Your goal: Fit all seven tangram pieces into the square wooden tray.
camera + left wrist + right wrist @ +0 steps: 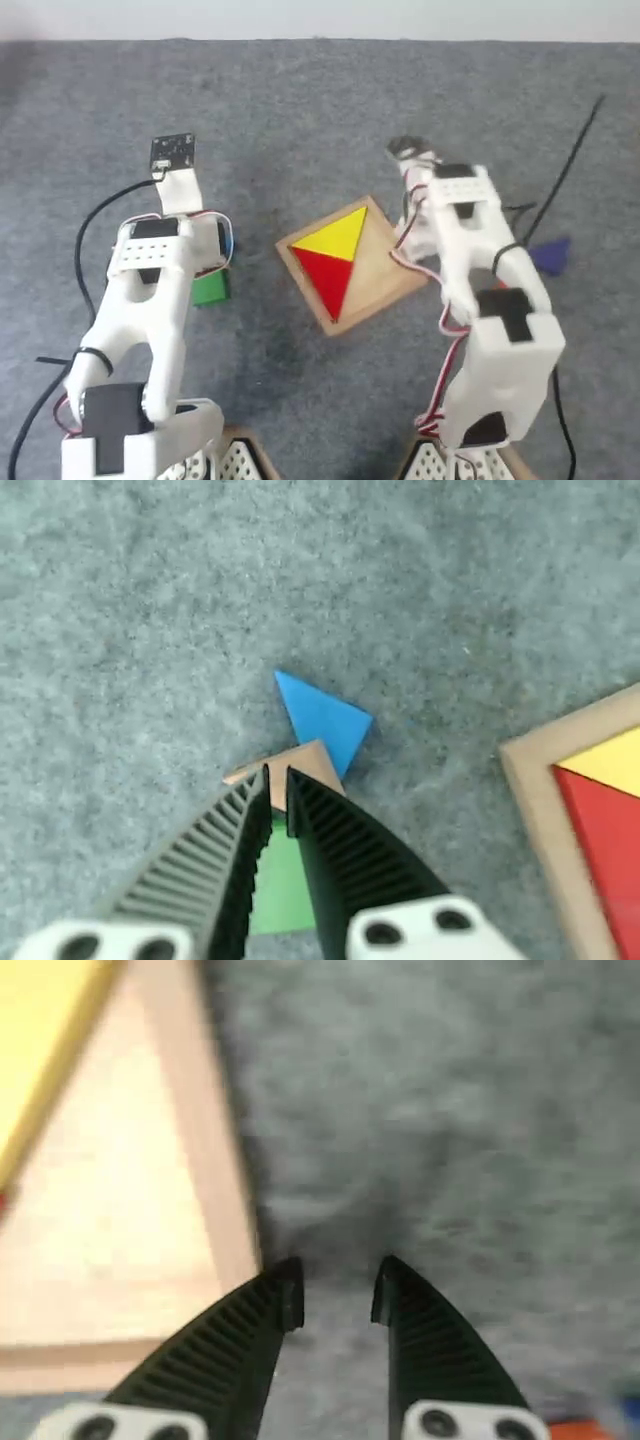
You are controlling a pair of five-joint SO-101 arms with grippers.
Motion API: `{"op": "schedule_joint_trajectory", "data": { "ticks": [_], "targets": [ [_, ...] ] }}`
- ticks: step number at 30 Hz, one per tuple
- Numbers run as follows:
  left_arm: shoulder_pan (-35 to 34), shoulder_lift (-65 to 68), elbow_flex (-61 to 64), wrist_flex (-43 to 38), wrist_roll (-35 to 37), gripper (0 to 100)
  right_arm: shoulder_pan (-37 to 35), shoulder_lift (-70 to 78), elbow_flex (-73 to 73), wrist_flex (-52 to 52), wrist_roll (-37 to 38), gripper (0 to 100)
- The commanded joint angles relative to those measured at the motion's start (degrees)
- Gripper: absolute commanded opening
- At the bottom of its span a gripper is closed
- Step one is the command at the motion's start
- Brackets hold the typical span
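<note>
**A:** Where's the wooden tray [387,266]?

**B:** Mid-carpet [300,120], with the yellow triangle [340,238] and red triangle [335,280] seated. The left gripper [277,785], jaws nearly together, is over the tan piece [303,762], which touches the blue triangle [325,723].

**A:** Handling?

**B:** Likely light, stiff and thin, so pinch across the straight edges. The right gripper [335,1290], jaws spread, sits beside the tray's rim. There's open carpet all around.

Light: even, diffuse, moderately bright, from above.
Shadows: soft, short; one dark band on mat [300,110] along tray [385,262] edge.
</note>
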Motion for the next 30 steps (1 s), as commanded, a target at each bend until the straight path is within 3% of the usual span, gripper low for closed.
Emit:
{"op": "schedule_joint_trajectory", "data": {
  "ticks": [1,6,11,17,22,26,30],
  "targets": [
    [0.18,-0.26,-0.04,-1.05,0.88,2,-6.46,-6.46,7.03,-1.36,0.09,13.8],
    [0.0,-0.26,-0.04,-1.05,0.88,2,-11.21,-16.04,15.65,-1.71,-2.81,13.8],
    [-0.18,-0.18,-0.04,-0.97,0.62,2,-8.22,-31.34,19.25,-1.1,-6.95,13.8],
    [-0.79,-0.79,-0.92,1.41,-5.54,2,0.48,-41.8,19.52,2.33,-6.86,13.8],
    [-7.56,-0.79,-4.88,5.54,2.9,2,11.47,-39.96,19.69,9.45,-5.54,13.8],
    [-9.58,-0.35,-4.88,4.75,3.6,2,25.71,-39.25,21.98,3.74,-1.76,13.8],
    [-7.47,-0.26,-3.3,2.11,3.34,2,33.89,-38.11,26.9,-1.71,3.52,13.8]
  ]
}}
